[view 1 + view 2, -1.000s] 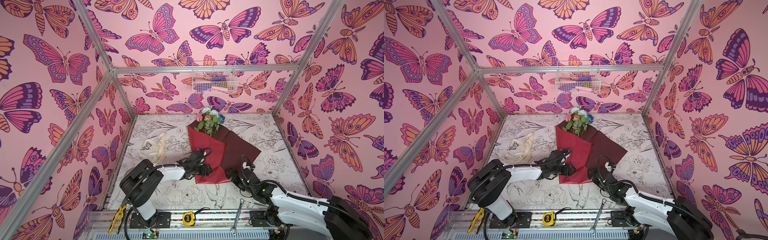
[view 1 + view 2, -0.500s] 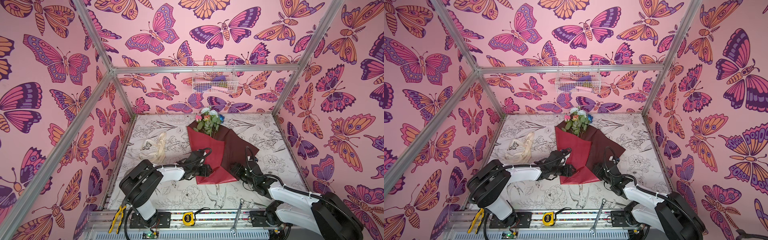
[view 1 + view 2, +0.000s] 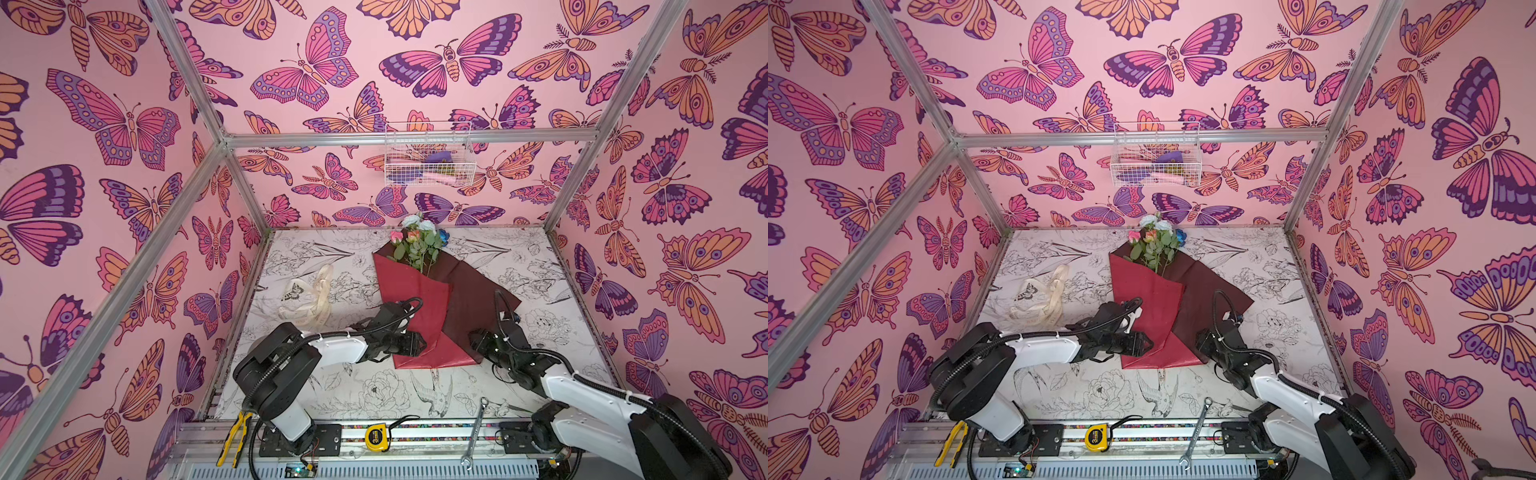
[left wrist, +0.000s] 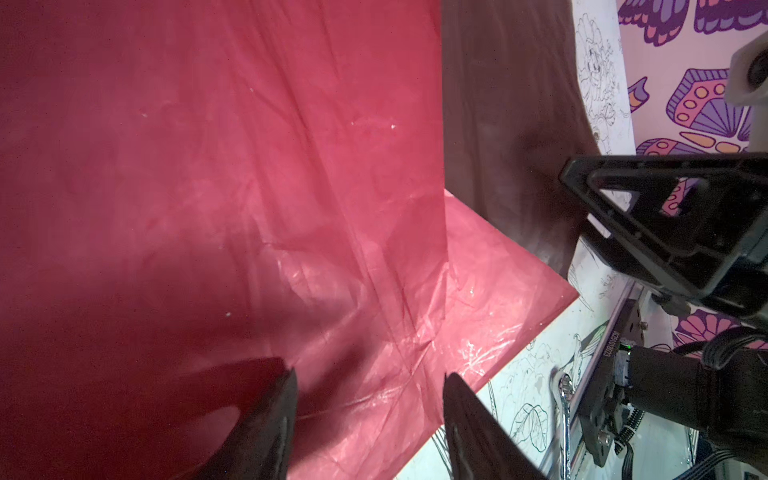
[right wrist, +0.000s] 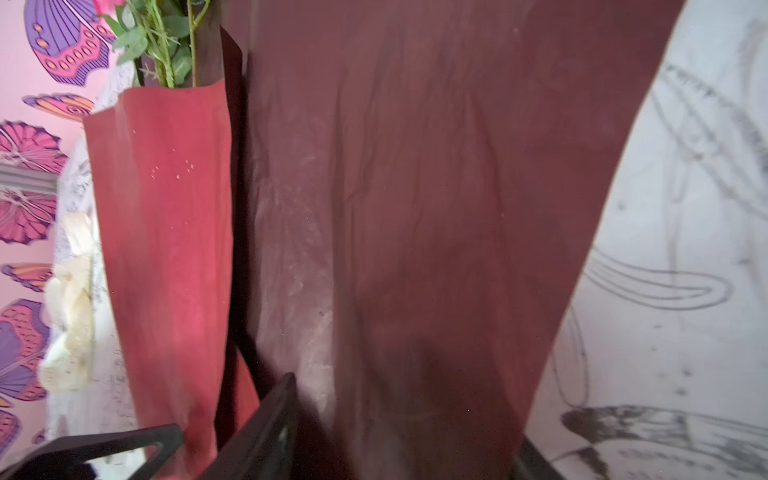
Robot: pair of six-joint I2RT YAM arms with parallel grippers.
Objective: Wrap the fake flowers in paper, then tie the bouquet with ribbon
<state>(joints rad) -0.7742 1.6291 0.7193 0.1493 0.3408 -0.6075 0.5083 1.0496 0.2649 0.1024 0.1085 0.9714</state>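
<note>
The bouquet of fake flowers (image 3: 417,249) lies in the middle of the surface (image 3: 540,270), heads toward the back wall, stems tucked in dark red wrapping paper (image 3: 419,299). My left tool (image 3: 420,345) is over the paper's near left part, jaws apart. My right tool (image 3: 473,336) meets the darker right flap, jaws apart around it. A cream ribbon (image 3: 311,291) lies well apart on the left.
</note>
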